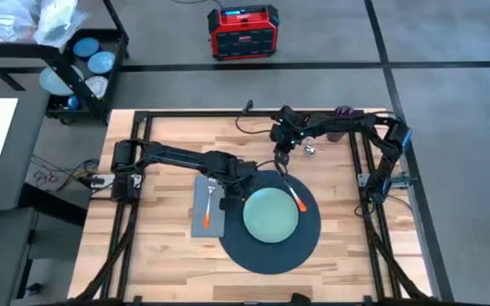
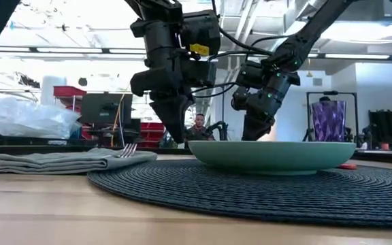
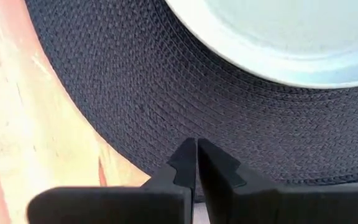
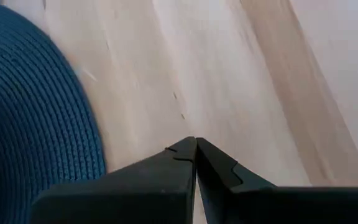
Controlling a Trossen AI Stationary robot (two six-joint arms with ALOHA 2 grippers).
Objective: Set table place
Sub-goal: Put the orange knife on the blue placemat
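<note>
a: what is on the wooden table [image 1: 160, 246]?
b: a big round dark mat [image 1: 270, 246], all bumpy like woven rope. a smooth pale green plate [image 1: 270, 214] sits on it.
a: and beside it?
b: a soft grey napkin [image 1: 208, 208], folded, with an orange-handled fork [image 1: 210, 194] on top. another orange-handled piece [image 1: 294, 194] lies on the mat by the plate. a purple cup [image 2: 330, 121] stands at the far edge.
a: the grippers?
b: the left gripper [image 3: 196, 152] is over the mat's edge, fingers pressed together, holding nothing. the right gripper [image 4: 195, 148] is over bare wood by the mat, also closed up.
</note>
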